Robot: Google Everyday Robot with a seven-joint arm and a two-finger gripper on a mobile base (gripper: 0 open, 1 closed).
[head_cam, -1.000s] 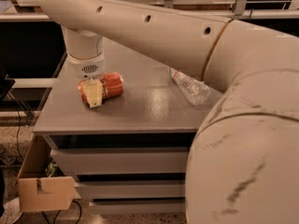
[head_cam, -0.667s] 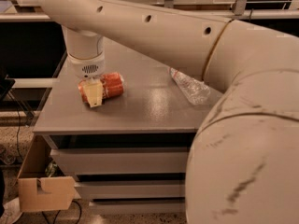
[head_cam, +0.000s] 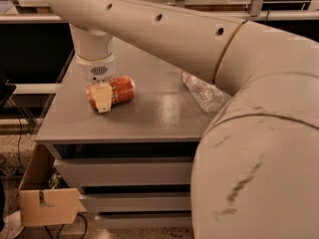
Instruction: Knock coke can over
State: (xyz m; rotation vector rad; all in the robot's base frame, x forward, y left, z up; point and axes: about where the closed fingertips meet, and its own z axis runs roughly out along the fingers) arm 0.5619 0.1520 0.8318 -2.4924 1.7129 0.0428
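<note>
The red coke can [head_cam: 119, 90] lies on its side on the grey table top [head_cam: 149, 113], left of the middle. My gripper [head_cam: 102, 97] hangs down from the white wrist right at the can's left end, and a cream fingertip [head_cam: 103, 98] covers part of the can. A clear plastic water bottle [head_cam: 203, 91] lies on its side to the right, partly behind my arm.
My big white arm [head_cam: 259, 133] fills the right side and the top of the view. The table has drawers [head_cam: 124, 173] below its top. An open cardboard box [head_cam: 47, 198] stands on the floor at the lower left. Cables lie on the floor at the left.
</note>
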